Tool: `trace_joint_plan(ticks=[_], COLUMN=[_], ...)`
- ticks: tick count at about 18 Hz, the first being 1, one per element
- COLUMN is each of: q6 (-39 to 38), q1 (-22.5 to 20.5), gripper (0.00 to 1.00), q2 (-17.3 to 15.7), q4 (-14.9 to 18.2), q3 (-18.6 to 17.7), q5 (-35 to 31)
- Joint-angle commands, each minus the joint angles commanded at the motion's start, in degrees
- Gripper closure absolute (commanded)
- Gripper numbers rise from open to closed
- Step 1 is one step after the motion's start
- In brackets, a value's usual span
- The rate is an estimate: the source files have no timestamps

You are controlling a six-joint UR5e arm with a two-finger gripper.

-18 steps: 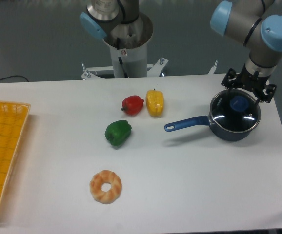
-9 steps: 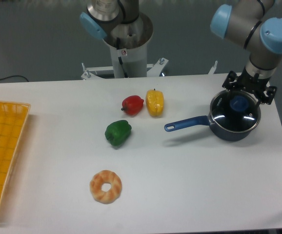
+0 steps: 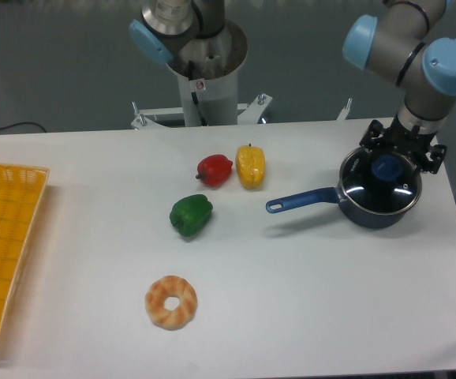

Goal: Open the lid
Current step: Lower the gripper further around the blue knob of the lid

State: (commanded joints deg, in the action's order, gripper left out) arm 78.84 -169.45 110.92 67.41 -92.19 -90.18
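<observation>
A dark blue long-handled saucepan (image 3: 354, 207) stands at the right of the white table. The round dark glass lid (image 3: 382, 188) with a metal rim sits on it, its blue knob (image 3: 386, 166) at the centre. My gripper (image 3: 404, 145) hangs just above and behind the knob, pointing down. Its black fingers (image 3: 375, 134) are spread apart on either side and hold nothing. The lid lies flat and closed on the pot.
A red pepper (image 3: 214, 170), a yellow pepper (image 3: 250, 166) and a green pepper (image 3: 191, 215) lie mid-table. A doughnut (image 3: 171, 302) lies nearer the front. A yellow basket (image 3: 3, 237) is at the left edge. The saucepan's handle (image 3: 300, 200) points left.
My gripper has shifted slightly down over the lid. The lid and saucepan have not moved.
</observation>
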Motion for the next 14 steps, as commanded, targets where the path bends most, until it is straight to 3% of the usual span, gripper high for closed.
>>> trace_joint_plan(ticks=[14], q6=[0.00], q1=[0.00], gripper=[0.00], q2=[0.70], q4=[-1.06], q3=[-1.06], q5=[-0.09])
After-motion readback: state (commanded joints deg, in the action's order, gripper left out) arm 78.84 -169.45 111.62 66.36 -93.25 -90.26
